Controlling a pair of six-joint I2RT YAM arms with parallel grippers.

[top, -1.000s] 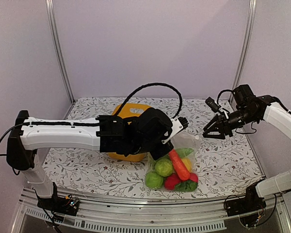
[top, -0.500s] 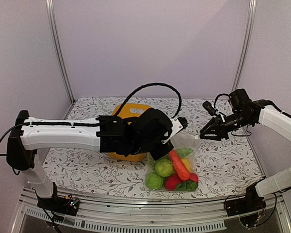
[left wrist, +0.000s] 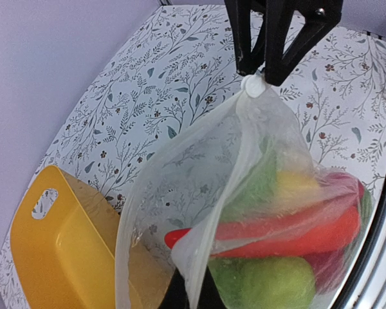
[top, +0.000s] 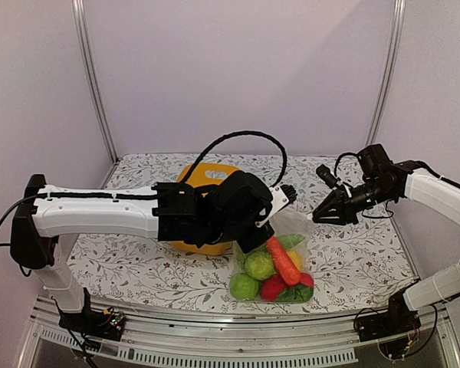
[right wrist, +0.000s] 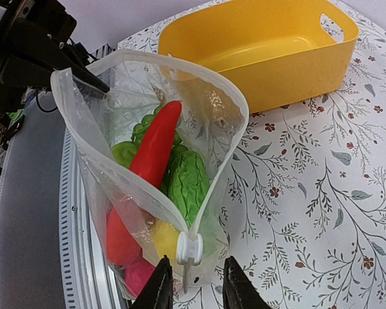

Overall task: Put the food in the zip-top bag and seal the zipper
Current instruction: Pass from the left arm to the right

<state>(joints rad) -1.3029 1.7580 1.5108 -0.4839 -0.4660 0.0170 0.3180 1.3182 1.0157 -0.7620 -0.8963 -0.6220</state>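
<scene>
The zip-top bag [top: 280, 257] hangs with its mouth open, and the food [top: 283, 262] is inside it: a red pepper [right wrist: 154, 145], green pieces [right wrist: 190, 180] and a yellow one. My left gripper [left wrist: 192, 293] is shut on one end of the bag's rim. The zipper [right wrist: 141, 187] gapes wide, and its white slider [right wrist: 188, 249] sits at the opposite end. My right gripper [right wrist: 196, 290] is open, one finger on each side of that slider and just short of it. Seen from above, the right gripper [top: 320, 216] is at the bag's upper right corner.
The yellow basket [top: 207, 175] stands behind the bag on the flowered tabletop [top: 353, 253], partly hidden by my left arm. The table's near metal rail [top: 215, 337] runs right below the bag. The left arm's black cable [top: 241, 138] arcs over the basket.
My right gripper has moved left and slightly down to the bag's slider, and its jaws have narrowed. The left arm and the bag have stayed put.
</scene>
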